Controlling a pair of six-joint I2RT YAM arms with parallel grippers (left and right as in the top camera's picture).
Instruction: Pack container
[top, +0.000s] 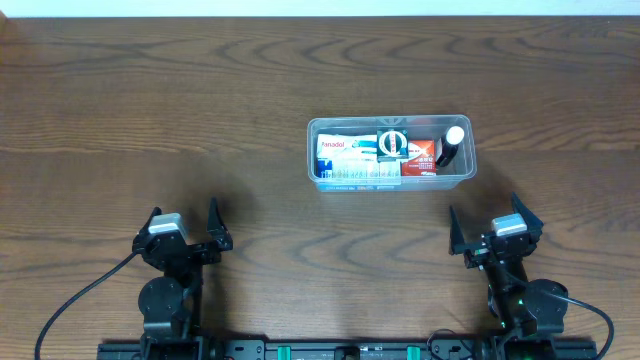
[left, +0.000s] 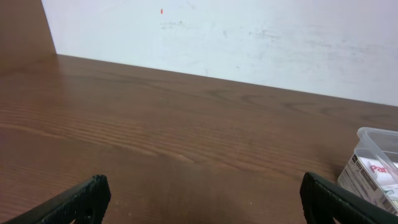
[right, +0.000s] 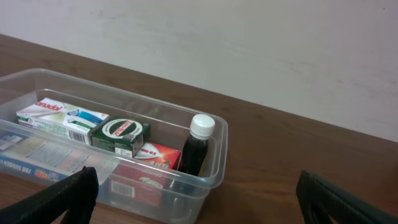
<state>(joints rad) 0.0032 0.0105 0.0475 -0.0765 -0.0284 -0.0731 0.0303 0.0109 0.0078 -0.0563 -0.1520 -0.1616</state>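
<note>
The clear plastic container (top: 392, 185) sits right of the table's centre. It holds a white and blue box (top: 345, 150), a green box (top: 391, 143), a red box (top: 422, 154) and a dark bottle with a white cap (top: 450, 148). In the right wrist view the container (right: 214, 168) shows the same boxes and the bottle (right: 196, 151) at its right end. My left gripper (top: 184, 225) is open and empty near the front left. My right gripper (top: 494, 228) is open and empty, just in front of the container. The left wrist view catches the container's corner (left: 377, 134).
The wooden table (top: 200, 110) stretches bare around the container. A white wall (left: 249, 37) stands behind the far edge. Black cables run from both grippers towards the front edge.
</note>
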